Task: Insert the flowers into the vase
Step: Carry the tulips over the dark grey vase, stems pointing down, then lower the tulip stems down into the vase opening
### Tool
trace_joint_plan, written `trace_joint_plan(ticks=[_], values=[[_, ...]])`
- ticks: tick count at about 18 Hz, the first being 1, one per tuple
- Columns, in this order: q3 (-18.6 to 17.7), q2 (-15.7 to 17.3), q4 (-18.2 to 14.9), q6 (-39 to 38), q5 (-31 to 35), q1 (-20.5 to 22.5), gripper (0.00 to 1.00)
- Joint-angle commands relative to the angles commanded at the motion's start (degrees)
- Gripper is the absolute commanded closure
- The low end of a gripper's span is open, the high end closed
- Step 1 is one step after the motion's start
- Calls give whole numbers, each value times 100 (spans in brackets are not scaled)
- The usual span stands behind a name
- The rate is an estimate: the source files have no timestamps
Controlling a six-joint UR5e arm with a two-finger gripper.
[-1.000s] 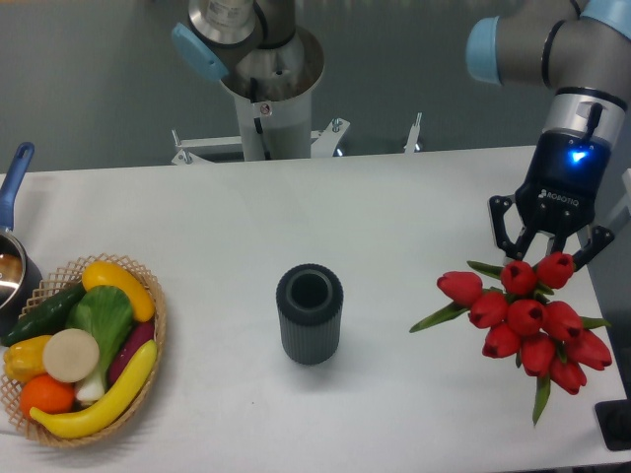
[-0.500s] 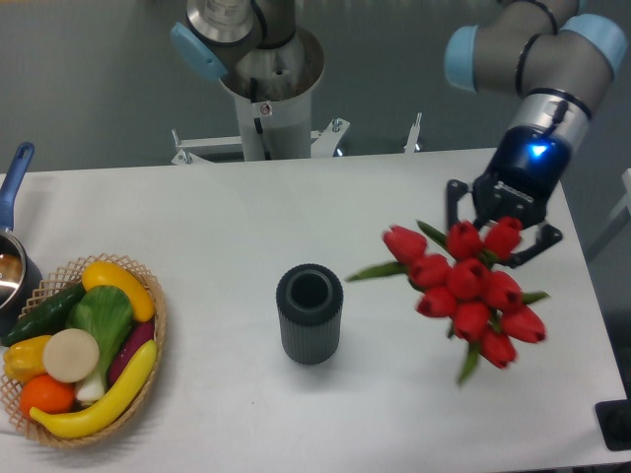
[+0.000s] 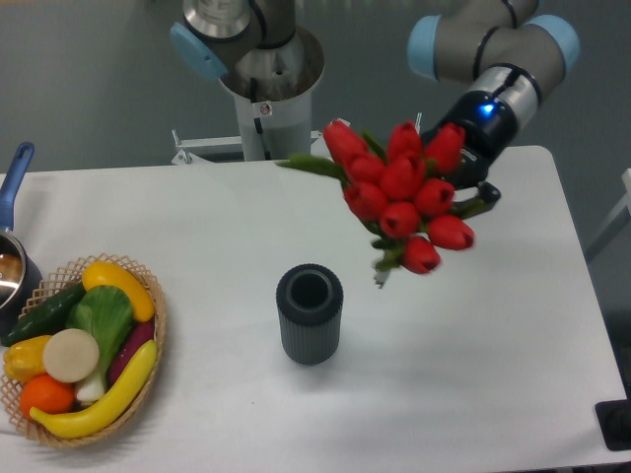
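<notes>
Hanging in the upper right of the frame, the flowers (image 3: 404, 192) are being carried clear of the table (image 3: 473, 374), with the end effector (image 3: 463, 182) tucked behind the bunch; its fingers are mostly hidden by the blooms, so I cannot see them closing, though the bunch hanging free suggests it is clamped on the stems somewhere behind. I am counting about ten red buds, tilted toward the camera, with one long leaf sticking out to the left and a stem end pointing down toward the lower left. That slant seems to make sense, since the stems would need to be aiming at the mouth of the vase (image 3: 310, 313), which is standing upright near the middle of the frame, below and to the left of the bunch and well apart from it. One vase, its mouth open and unobstructed, is waiting there. At the lower left one wicker basket (image 3: 153, 296) is holding toy produce, and a pot (image 3: 10, 246) is peeking in at the left edge.
</notes>
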Motion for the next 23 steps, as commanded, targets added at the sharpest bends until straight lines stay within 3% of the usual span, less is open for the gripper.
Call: trace_joint_plan(ticks=[8,23], values=[[-396,1,0,265,-27,-255,66],[-695,-281,-9,379,184,-291,66]])
